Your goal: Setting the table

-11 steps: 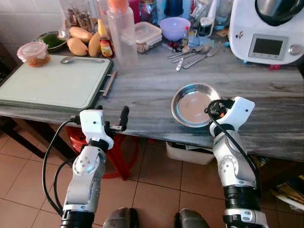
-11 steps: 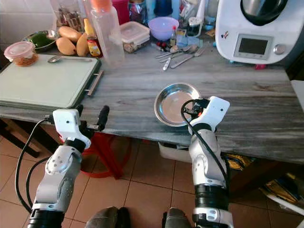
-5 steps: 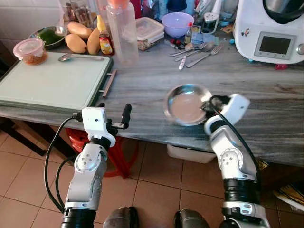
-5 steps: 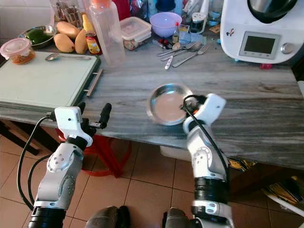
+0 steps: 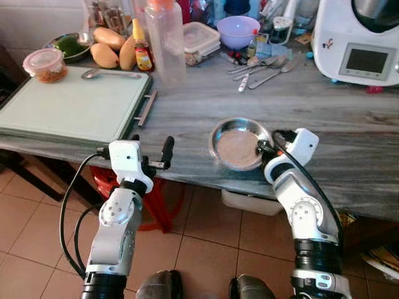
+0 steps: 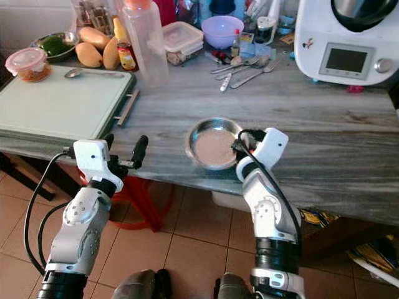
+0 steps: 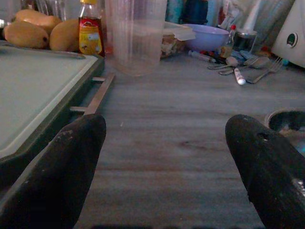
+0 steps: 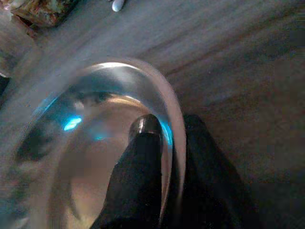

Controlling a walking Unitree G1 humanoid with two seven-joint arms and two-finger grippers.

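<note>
A long grey wood-grain worktop (image 5: 324, 118) carries everything, with tiled floor (image 5: 37, 230) below its near edge. At the far right corner stands a white kitchen machine with a small screen (image 5: 361, 43). Along the left end lies a pale green cutting board (image 5: 68, 106), a spoon (image 5: 109, 74) resting at its far edge beside a lidded tub of orange food (image 5: 43, 64). Behind the board, toward the far edge, are mangoes (image 5: 112, 50), a dark bowl of greens (image 5: 68, 45), a small sauce bottle (image 5: 142, 50) and a tall clear bottle with an orange cap (image 5: 165, 40). Further along the far edge sit a clear lidded container (image 5: 201, 38), a lilac bowl (image 5: 240, 30) and loose cutlery (image 5: 265, 65) (forks and spoons, lying in a scatter). The steel bowl (image 5: 240, 143) sits close to the near edge, roughly midway along the worktop. The right pincer (image 8: 164, 143) is pinching its rim on the side nearest the right end: in the right wrist view one black finger (image 8: 140, 167) lies inside the bowl and the other outside, the rim between them. The left pincer (image 7: 167, 167) hovers at the near edge, beside the board's near right corner, its two black fingers spread wide apart with nothing between them but bare worktop.
</note>
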